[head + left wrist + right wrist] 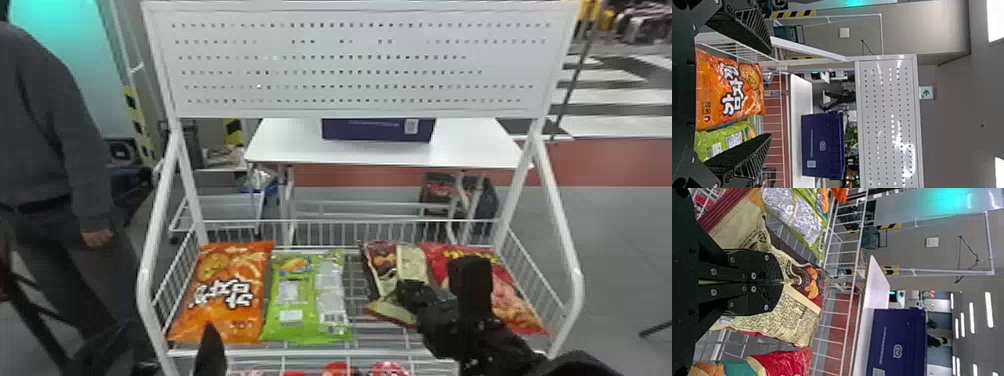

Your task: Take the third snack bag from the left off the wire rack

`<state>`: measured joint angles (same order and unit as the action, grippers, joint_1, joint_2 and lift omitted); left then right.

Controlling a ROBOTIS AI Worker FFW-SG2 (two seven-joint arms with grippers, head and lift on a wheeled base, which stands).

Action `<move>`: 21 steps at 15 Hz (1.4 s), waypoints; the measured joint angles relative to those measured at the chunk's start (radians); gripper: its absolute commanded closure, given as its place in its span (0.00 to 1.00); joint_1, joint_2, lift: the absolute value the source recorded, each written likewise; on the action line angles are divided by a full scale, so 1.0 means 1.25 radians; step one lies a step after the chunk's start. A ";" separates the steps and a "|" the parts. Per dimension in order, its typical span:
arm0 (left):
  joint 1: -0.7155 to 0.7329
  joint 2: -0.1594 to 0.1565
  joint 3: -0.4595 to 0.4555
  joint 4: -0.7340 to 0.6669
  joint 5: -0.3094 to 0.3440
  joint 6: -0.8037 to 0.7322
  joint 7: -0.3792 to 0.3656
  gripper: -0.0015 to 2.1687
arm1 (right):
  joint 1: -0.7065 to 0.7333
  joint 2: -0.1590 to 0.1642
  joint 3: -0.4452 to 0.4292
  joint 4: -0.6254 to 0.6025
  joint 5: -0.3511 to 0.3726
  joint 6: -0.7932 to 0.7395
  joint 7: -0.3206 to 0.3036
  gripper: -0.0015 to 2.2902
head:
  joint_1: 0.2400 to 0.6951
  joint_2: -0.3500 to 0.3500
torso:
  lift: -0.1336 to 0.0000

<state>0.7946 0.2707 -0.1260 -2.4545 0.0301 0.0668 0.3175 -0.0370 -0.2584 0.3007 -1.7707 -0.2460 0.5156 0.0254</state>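
Gripping the crinkled maroon-and-cream snack bag (390,272), the right pincer (783,282) is clamped; the left pincer (768,92) gapes.

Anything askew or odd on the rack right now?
Yes: the crumpled maroon-and-cream snack bag, third from left on the white wire rack, lies skewed and creased, with the right gripper shut on it. The orange snack bag and green snack bag lie flat and straight.
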 measured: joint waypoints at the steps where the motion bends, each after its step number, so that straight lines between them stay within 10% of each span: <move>1: 0.001 0.000 0.000 -0.001 0.000 0.000 0.000 0.07 | 0.016 -0.008 -0.009 -0.030 -0.003 -0.010 0.000 0.98 | 0.57 0.50 | 1.00; 11: 0.004 0.001 -0.006 -0.007 -0.004 0.000 0.000 0.07 | 0.326 -0.116 -0.169 -0.360 -0.094 -0.314 0.037 0.98 | 0.57 0.50 | 1.00; 21: -0.015 0.011 0.008 0.004 0.019 0.000 -0.004 0.07 | 0.622 -0.139 -0.363 -0.407 -0.122 -0.512 0.036 0.98 | 0.57 0.50 | 1.00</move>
<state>0.7765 0.2847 -0.1164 -2.4497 0.0543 0.0668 0.3123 0.7402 -0.4320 -0.1533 -2.2800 -0.3981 -0.1242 0.0706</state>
